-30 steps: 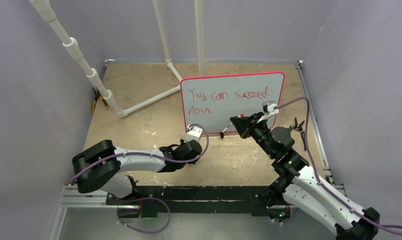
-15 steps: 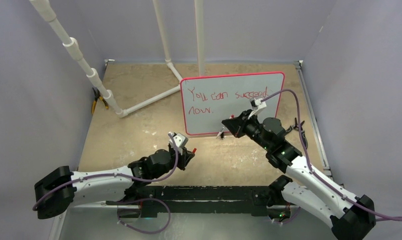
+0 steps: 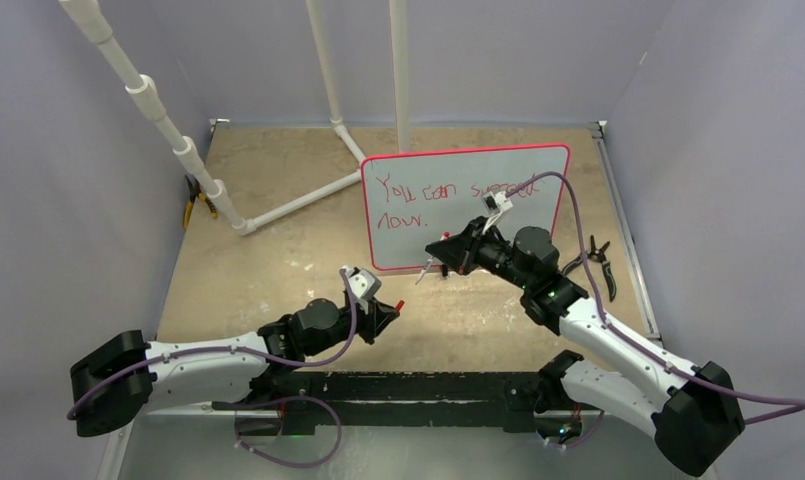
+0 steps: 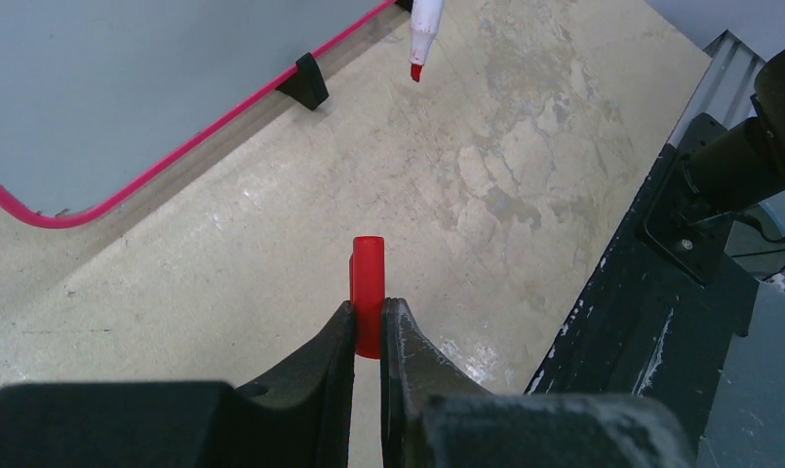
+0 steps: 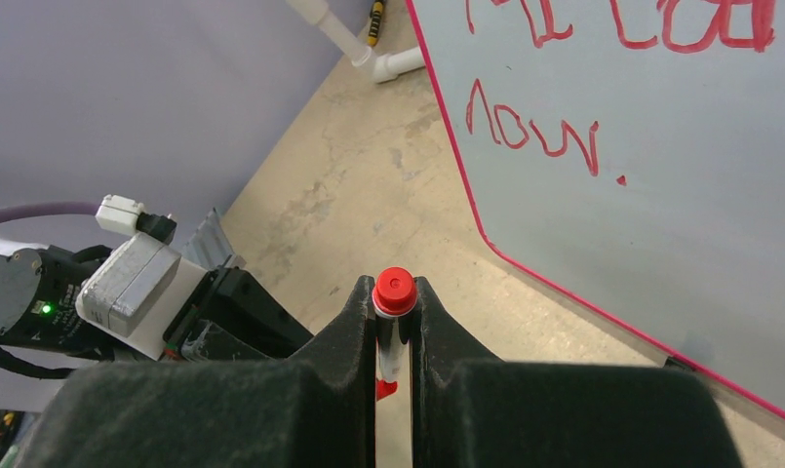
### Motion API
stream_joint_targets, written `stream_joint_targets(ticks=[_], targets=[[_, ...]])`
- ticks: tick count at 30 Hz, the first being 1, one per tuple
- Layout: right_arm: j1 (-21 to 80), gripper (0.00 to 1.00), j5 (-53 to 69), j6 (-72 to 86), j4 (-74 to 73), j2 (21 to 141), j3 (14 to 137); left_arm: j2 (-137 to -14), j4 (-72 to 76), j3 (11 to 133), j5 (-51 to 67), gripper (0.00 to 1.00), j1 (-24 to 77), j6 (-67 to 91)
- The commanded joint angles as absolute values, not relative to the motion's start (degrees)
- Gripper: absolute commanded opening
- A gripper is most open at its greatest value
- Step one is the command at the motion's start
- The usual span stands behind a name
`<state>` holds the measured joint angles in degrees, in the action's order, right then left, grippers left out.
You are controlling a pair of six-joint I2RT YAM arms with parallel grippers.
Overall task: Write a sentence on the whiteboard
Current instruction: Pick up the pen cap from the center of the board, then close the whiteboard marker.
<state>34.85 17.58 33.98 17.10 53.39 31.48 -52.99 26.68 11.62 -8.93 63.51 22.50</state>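
Now the whiteboard (image 3: 465, 205) stands upright on the table (image 3: 278, 260), toward the far right corner, its pink frame resting on small black feet. The sentence (image 3: 418, 190) runs in red across most of the board's upper part in two lines; the second reads "now.", and a cable hides the end of the first. The right gripper (image 5: 394, 302) is clenched on a marker (image 4: 423, 34), held just off the board's near edge with its red tip bare and pointing down above the table. The left gripper (image 4: 369, 310), nearer the table's near edge, pinches the red cap (image 4: 368, 283) between its fingers. Black pliers (image 3: 598, 255) lie by the right edge.
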Motion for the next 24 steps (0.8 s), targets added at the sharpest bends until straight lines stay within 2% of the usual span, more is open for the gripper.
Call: stream_joint_targets(ticks=[1, 24], targets=[[34.7, 0.0, 20.6, 35.4, 21.5, 53.6, 31.6, -53.7, 33.4, 12.0, -7.8, 0.0, 63.5, 23.1], [34.7, 0.0, 25.6, 36.6, 25.2, 59.4, 30.8, -54.1, 36.8, 12.5, -8.8, 0.0, 63.5, 23.8]])
